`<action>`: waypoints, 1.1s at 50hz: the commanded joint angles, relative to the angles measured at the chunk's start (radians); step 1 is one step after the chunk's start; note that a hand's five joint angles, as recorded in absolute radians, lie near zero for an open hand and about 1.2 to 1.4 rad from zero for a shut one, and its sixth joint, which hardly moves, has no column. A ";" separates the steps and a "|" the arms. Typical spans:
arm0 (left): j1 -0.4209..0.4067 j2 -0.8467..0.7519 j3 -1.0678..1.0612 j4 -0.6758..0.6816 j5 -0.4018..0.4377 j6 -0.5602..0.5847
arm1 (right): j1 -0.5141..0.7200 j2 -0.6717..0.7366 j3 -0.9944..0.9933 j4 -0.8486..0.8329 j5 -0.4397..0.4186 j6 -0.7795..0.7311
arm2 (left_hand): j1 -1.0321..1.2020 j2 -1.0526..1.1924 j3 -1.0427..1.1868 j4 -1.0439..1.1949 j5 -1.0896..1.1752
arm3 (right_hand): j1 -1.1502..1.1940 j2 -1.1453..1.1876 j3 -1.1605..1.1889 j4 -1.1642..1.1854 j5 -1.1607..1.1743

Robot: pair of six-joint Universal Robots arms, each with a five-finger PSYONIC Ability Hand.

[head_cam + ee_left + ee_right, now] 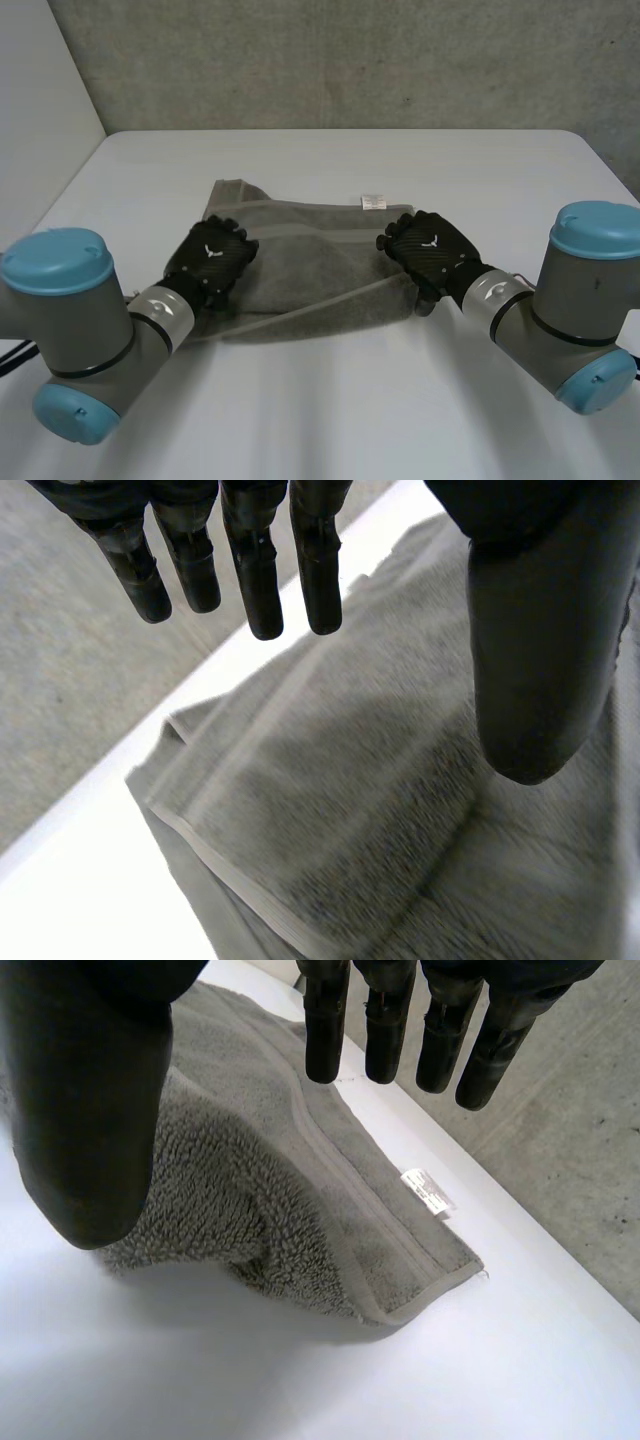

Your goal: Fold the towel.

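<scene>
Since the table bears the towel loosely doubled under both palms, and the left hand and right hand are spread open, empty, its side edges should be pinched evenly so that corners are matched.

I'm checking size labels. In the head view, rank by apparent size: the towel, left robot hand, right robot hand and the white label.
1. towel
2. left robot hand and right robot hand: they look alike, so unranked
3. white label, smallest
</scene>
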 commanded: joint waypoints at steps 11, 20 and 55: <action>-0.077 0.171 -0.093 -0.110 -0.003 -0.218 | -0.012 -0.119 0.035 0.049 -0.019 0.005 | -0.065 -0.039 -0.045 -0.055 0.007 | -0.059 -0.058 -0.032 -0.053 -0.001; -0.075 0.177 -0.102 -0.147 -0.130 -0.311 | 0.000 -0.113 -0.164 0.227 -0.084 0.015 | -0.050 -0.024 -0.045 -0.055 0.022 | -0.033 -0.031 -0.032 -0.053 0.026; 0.257 0.059 -0.049 -0.075 -0.088 -0.309 | 0.309 0.267 -0.580 0.252 0.113 0.368 | -0.065 -0.039 -0.045 -0.055 0.007 | 0.075 0.077 -0.032 -0.053 0.134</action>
